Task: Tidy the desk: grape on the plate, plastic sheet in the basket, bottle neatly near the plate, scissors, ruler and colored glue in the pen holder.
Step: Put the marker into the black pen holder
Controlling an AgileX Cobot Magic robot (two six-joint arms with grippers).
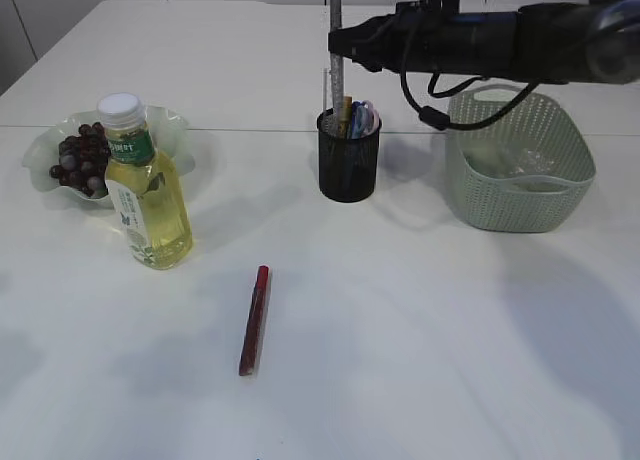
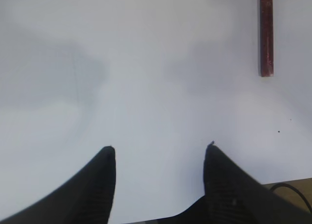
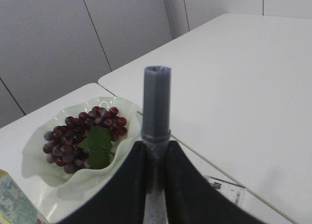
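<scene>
My right gripper [image 1: 337, 42] is shut on a grey glue pen [image 1: 336, 70] that hangs upright over the black mesh pen holder [image 1: 349, 165]. In the right wrist view the pen's capped end [image 3: 156, 100] sticks out past the right gripper [image 3: 156, 143]. The holder also contains scissors [image 1: 366, 115] and a clear ruler [image 1: 326, 90]. A red glue pen [image 1: 254, 320] lies on the table in front. My left gripper [image 2: 160, 147] stands open over bare table, the red glue pen [image 2: 265, 34] beyond it to the right. Grapes [image 1: 82, 160] lie on the plate [image 1: 40, 145], the bottle [image 1: 148, 195] beside it. The plastic sheet [image 1: 520, 162] lies in the basket [image 1: 520, 205].
The green basket stands right of the pen holder, under my right arm. A seam between two tables [image 1: 250, 130] runs across behind the plate and holder. The left arm does not show in the exterior view.
</scene>
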